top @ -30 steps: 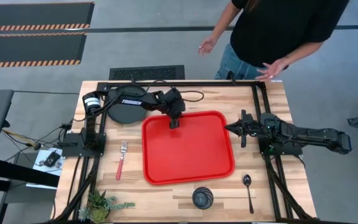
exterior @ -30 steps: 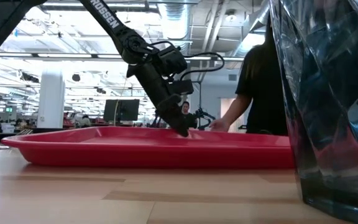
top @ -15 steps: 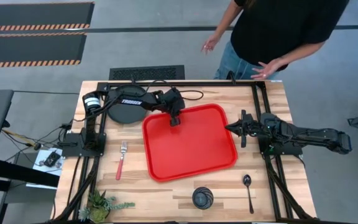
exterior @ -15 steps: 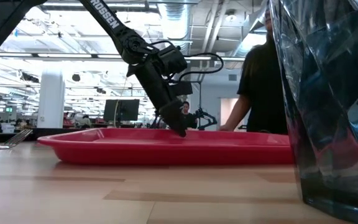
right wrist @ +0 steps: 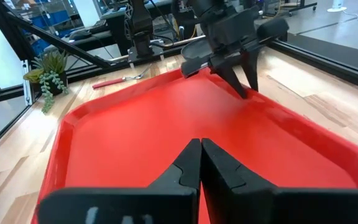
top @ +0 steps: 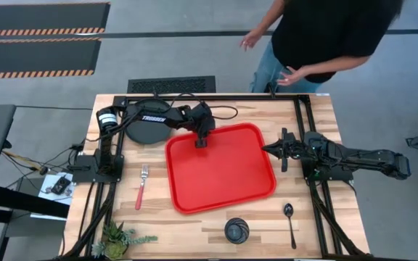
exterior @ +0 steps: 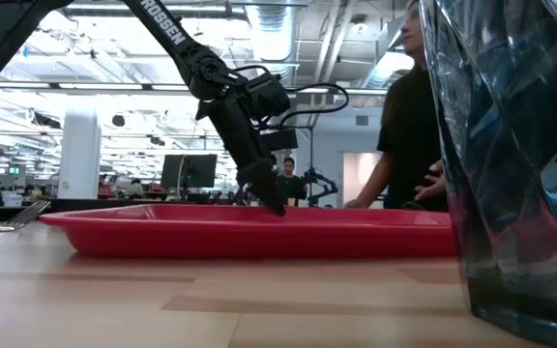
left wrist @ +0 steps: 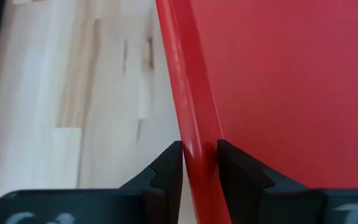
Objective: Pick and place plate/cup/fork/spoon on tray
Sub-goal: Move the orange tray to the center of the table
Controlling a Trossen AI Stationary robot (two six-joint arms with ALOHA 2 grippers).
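Red tray [top: 222, 168] rim clamped in left pincer [top: 202, 142]; right pincer [top: 282, 151] together.

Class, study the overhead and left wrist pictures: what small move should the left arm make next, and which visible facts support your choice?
Probably release: the left gripper is shut on the far rim of the large bright red rectangular plastic tray, which is empty. The round matte black plate lies just beside that arm, on the wooden table, so opening and lifting clear would free it to fetch the plate. The right gripper waits shut.

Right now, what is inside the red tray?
No tableware lies in the tray. The left gripper pinches its far rim. Its floor shows bare, except a patch hidden under that gripper.
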